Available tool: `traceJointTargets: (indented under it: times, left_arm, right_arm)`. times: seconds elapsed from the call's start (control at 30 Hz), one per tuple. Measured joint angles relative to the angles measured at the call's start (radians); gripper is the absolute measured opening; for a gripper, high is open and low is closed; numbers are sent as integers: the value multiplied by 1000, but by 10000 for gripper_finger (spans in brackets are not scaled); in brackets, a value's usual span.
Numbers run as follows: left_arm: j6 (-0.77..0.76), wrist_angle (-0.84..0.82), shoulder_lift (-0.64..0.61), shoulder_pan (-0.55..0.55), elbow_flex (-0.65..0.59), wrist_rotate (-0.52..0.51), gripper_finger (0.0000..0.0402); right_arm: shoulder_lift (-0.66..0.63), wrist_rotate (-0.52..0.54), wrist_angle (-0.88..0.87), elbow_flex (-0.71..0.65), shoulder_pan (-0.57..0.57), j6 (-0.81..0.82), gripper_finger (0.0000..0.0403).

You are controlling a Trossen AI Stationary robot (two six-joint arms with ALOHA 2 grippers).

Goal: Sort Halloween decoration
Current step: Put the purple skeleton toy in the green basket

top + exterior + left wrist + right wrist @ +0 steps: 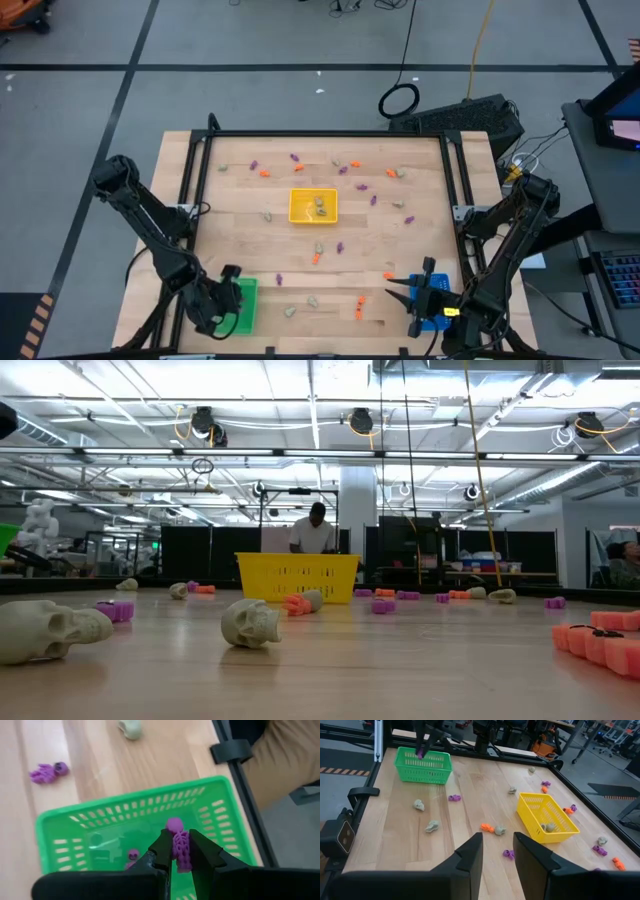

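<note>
- Halloween decoration: my left tool [181, 854] pinches a purple skeleton [179, 846], long axis upright, directly above the green tray [220, 810] at the tabletop's near-left corner.
- Right tool [497, 851] spread, empty.

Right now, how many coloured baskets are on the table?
3. Yellow basket mid-table; green basket beneath the left hand, which grips a purple decoration; blue basket partly hidden under the open right hand.
</note>
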Motion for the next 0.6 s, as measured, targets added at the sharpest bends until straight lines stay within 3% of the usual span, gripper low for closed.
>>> traceJointTargets:
  times: [0.6]
  left_arm:
    - [-2, -5, 0, 0, 0, -45, 55]
  right_arm:
    - [0, 0, 0, 0, 0, 0, 94]
